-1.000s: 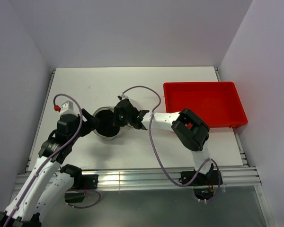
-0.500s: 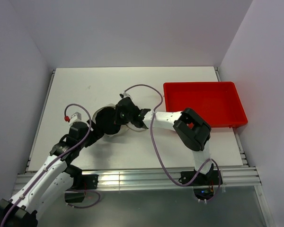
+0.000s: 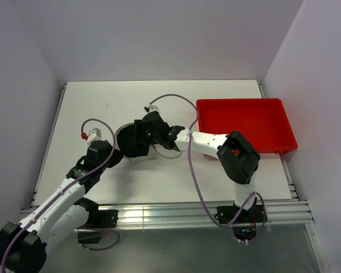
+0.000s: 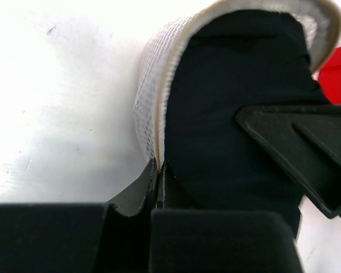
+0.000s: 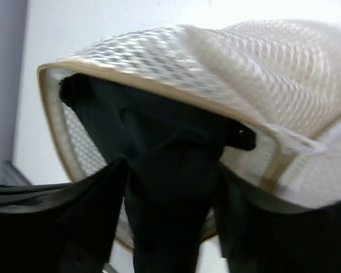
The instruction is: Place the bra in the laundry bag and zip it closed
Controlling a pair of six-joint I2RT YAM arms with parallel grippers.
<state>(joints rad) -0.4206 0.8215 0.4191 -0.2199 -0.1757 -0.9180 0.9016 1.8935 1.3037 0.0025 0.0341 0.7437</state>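
Note:
The laundry bag [image 3: 123, 135] is a white mesh cylinder lying open on the table, its wall [image 4: 152, 91] and beige rim close in the left wrist view. The black bra [image 3: 134, 147] fills its mouth [image 4: 227, 114] and spills from under the mesh [image 5: 159, 153]. My left gripper [image 3: 117, 153] is shut on the bag's rim [image 4: 158, 170], pinching the near edge. My right gripper [image 3: 143, 134] hovers over the bag's mouth, open, its fingers [image 5: 68, 216] spread either side of the bra. One of its fingers [image 4: 298, 151] also shows in the left wrist view.
A red rectangular bin [image 3: 245, 122] stands at the right of the white table [image 3: 159, 105], close to the right arm's forearm. Purple cables loop over both arms. Grey walls close in the left, back and right.
My left gripper came in to the bag's near rim and shut on it. My right gripper opened over the bra and shifted slightly toward the back and a little right.

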